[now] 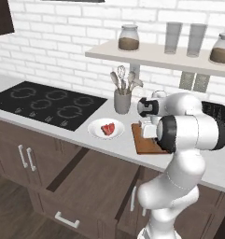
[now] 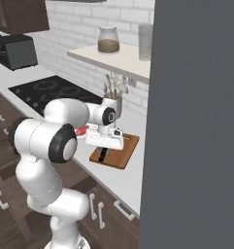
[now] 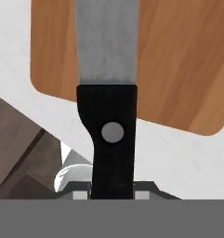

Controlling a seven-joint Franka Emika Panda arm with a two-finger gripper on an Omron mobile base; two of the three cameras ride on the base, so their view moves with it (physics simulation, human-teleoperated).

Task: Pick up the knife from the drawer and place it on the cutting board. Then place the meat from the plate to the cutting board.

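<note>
The knife (image 3: 108, 93) hangs in the gripper (image 3: 111, 194), whose jaws are closed on the butt end of the black handle; in the hand view the silver-grey blade runs toward 12 o'clock over the cutting board (image 3: 178, 69), while the handle crosses the pale counter (image 3: 178, 158) at the board's near edge. It looks light, stiff and smooth, so a pinch on the narrow edges of the handle, as here, seems the safest hold; the blade would probably slip and is better left untouched. Held so far back, the knife may pivot when the tip lands. In the right base view the gripper (image 2: 105, 142) hovers just above the cutting board (image 2: 128, 151). In the left base view the plate (image 1: 96, 131) sits at 9 o'clock of the cutting board (image 1: 144, 147), carrying the meat (image 1: 108, 128), small, soft and likely slick. The drawer (image 1: 93, 186) stands open at 6 o'clock below the counter.
</note>
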